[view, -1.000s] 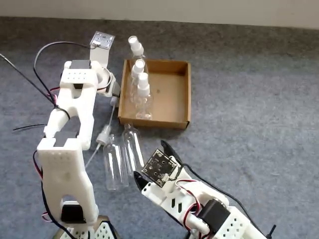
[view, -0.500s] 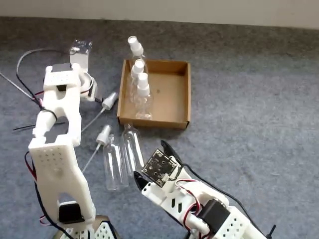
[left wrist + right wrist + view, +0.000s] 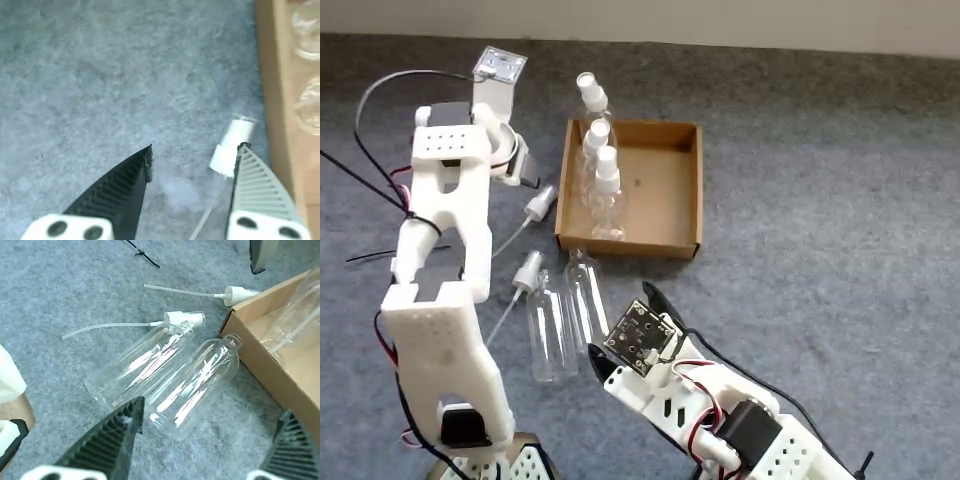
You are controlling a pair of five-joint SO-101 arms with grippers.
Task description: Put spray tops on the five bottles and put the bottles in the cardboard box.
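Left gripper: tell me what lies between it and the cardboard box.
A spray top lies there, beside the grey finger of the left gripper and short of the cardboard box; the left wrist view shows it.

Even, diffuse light falls across the grey carpet [image 3: 820,200] in my high view, and the shadows are soft. Only a thin dark band lies along the near wall of the cardboard box [image 3: 630,243]. In my right wrist view, bright white streaks of glare run lengthwise down the two clear bottles [image 3: 200,377] lying side by side.
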